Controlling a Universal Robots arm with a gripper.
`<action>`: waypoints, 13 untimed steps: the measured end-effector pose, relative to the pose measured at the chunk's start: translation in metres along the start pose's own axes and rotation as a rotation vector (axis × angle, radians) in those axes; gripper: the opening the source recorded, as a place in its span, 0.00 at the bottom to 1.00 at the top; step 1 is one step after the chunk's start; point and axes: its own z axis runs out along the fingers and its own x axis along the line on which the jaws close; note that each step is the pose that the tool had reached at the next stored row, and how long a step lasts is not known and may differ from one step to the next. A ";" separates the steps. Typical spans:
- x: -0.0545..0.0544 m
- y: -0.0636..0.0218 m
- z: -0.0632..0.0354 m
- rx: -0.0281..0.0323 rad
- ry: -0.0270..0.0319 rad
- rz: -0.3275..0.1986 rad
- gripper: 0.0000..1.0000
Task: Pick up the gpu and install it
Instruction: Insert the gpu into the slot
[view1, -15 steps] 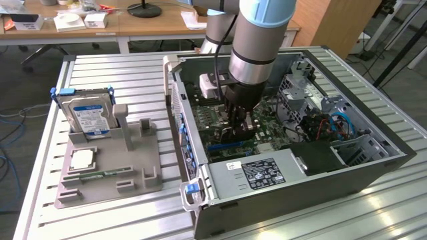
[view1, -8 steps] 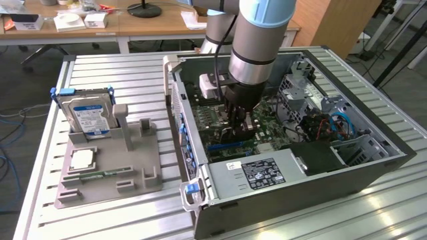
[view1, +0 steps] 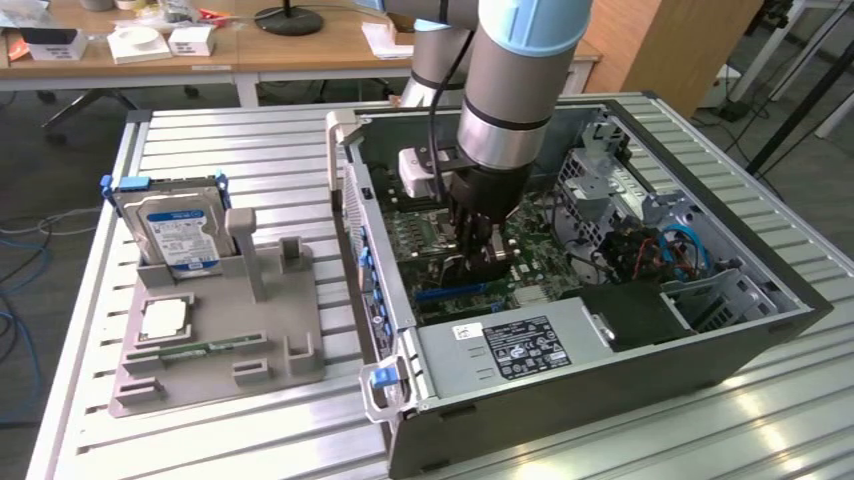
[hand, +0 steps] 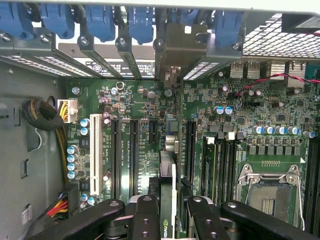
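My gripper (view1: 478, 252) reaches down into the open computer case (view1: 727, 335), low over the green motherboard (hand: 130, 105). It is shut on the gpu (hand: 169, 170), a slim card seen edge-on between the two black fingers (hand: 145, 210). The card stands upright among the long black expansion slots (hand: 134, 155). Its grey metal end bracket (hand: 172, 47) sits against the case's rear slot openings. Whether the card's lower edge is seated in a slot is hidden.
A white slot (hand: 94, 160) and yellow-black cables (hand: 42, 115) lie to one side, the CPU socket (hand: 270, 192) to the other. Blue clips (hand: 100, 22) line the rear wall. Outside the case, a grey holder (view1: 214, 330) carries a hard drive (view1: 171, 225) and a memory stick (view1: 200, 350).
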 end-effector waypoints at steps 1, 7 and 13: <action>0.000 0.0000 0.0000 0.0000 0.0001 0.000 0.26; 0.000 0.0000 0.0004 0.0000 0.0001 0.000 0.26; 0.000 0.0001 0.0010 -0.0001 0.0002 0.000 0.26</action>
